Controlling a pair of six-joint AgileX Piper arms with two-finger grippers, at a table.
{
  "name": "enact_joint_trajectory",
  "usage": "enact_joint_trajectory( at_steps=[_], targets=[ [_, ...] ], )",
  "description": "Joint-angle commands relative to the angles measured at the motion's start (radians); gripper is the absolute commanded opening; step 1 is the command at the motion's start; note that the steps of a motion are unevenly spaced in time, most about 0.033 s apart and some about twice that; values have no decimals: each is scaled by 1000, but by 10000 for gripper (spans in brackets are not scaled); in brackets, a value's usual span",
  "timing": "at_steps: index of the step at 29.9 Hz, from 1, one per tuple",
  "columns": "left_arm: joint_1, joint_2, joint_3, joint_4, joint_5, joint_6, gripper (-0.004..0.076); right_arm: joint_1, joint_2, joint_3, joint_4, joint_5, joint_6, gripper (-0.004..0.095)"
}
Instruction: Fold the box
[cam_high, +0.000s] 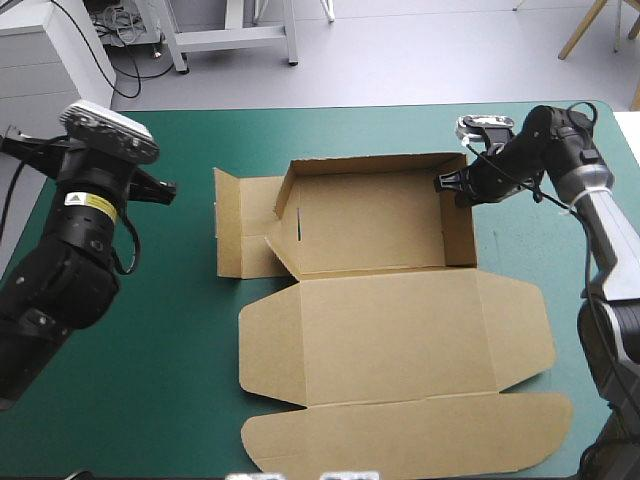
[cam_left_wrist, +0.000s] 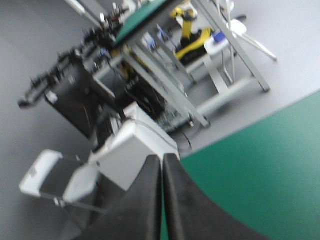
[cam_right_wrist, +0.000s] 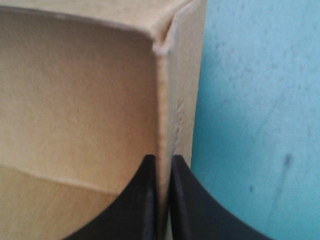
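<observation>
Two robot arms are flanking the brown box (cam_high: 370, 300), which is lying around the middle of the teal-green cover (cam_high: 150, 380), a little toward the table's right side. The box's far part is standing as an open tray, its back and right walls raised, while the lid (cam_high: 395, 335) is lying flat toward the table's near edge. The lid's rounded tuck flap (cam_high: 400, 440) is reaching almost to that edge. At the tray's left end a side flap (cam_high: 240, 235) is sticking out, partly raised off the cover, with a slotted panel (cam_high: 290, 225) leaning beside it.

The right gripper (cam_right_wrist: 162, 159) is reaching in from the table's right and grasping the tray's right wall (cam_high: 458, 215) near its far corner. One black finger is pressing inside the tray and the other outside, with the board pinched between them.

The left gripper (cam_left_wrist: 162, 157) is hanging raised over the table's left side, well apart from the box. Its fingers are clenched together in one pointed arch on nothing and are pointing out past the table's edge.
</observation>
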Motion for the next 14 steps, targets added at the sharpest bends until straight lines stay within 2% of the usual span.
enact_joint_trajectory(
  at_steps=[1,5,7,10,11,14],
  targets=[
    [238,5,-29,-316,-88,130,-4,32,25,-70,21,-23,1,1],
    [426,30,-29,-715,-83,393,-4,68,70,-86,-18,-29,4,10],
    [501,42,-29,-889,-63,519,-4,91,76,-86,-84,-29,4,60],
    [577,64,-29,-1056,-30,645,-4,124,76,-102,-214,-22,97,205],
    [595,72,-29,-1104,-11,680,-4,128,76,-119,-244,-7,142,288],
    [634,100,-29,-1232,61,804,-4,126,76,-186,-236,56,156,439]
  ],
)
